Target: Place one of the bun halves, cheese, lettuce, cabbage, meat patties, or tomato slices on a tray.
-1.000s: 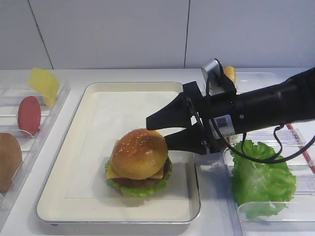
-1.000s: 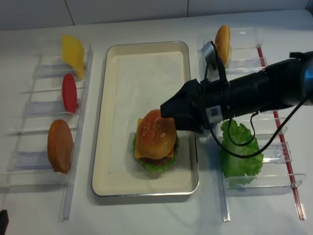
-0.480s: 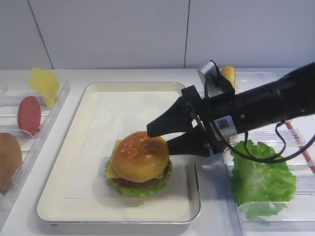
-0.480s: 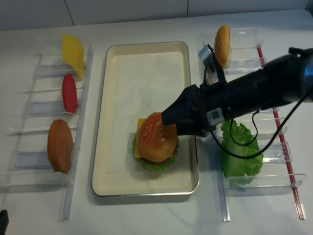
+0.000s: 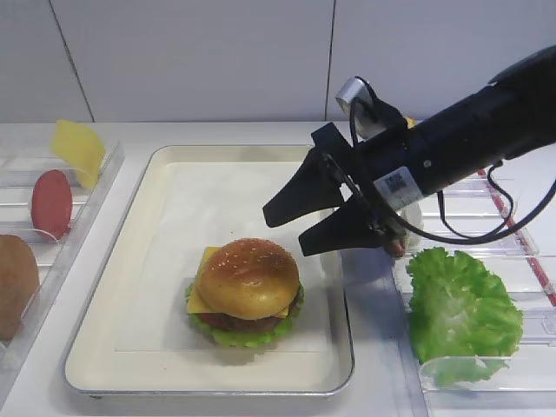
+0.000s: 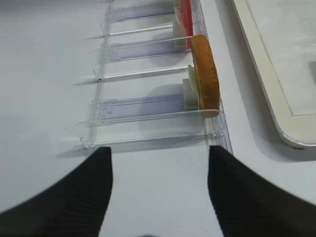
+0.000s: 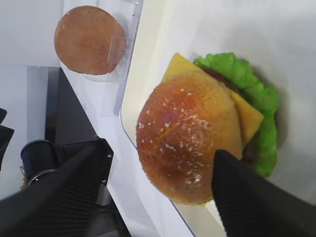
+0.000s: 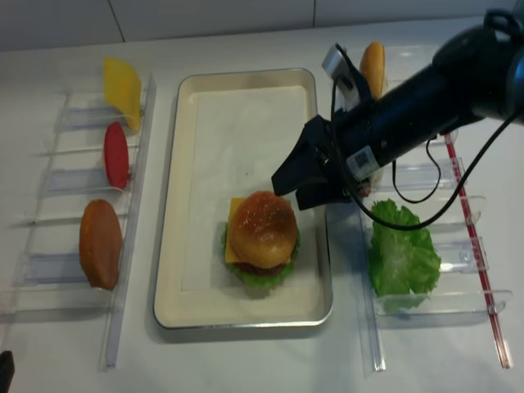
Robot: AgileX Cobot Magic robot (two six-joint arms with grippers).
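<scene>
A stacked burger sits on the near part of the silver tray (image 5: 217,187). Its sesame-dotted bun half (image 5: 248,276) (image 7: 185,136) tops cheese (image 5: 201,298), a dark meat patty (image 5: 254,323) and lettuce (image 5: 243,336). My right gripper (image 5: 282,234) (image 8: 286,198) (image 7: 159,153) hangs open above the burger and just to its right, touching nothing. My left gripper (image 6: 159,150) is open over bare table, near a clear holder with an upright bun half (image 6: 205,74).
Left-hand clear holders carry a cheese slice (image 5: 76,149), a tomato slice (image 5: 51,203) and a bun half (image 8: 100,243). Right-hand holders carry a lettuce leaf (image 5: 460,313) and another bun half (image 8: 372,70). The right arm spans the right holders.
The right gripper, open throughout, has risen off the sesame bun and drawn back to the right. The bun stays on the stack. The left side is unchanged.
</scene>
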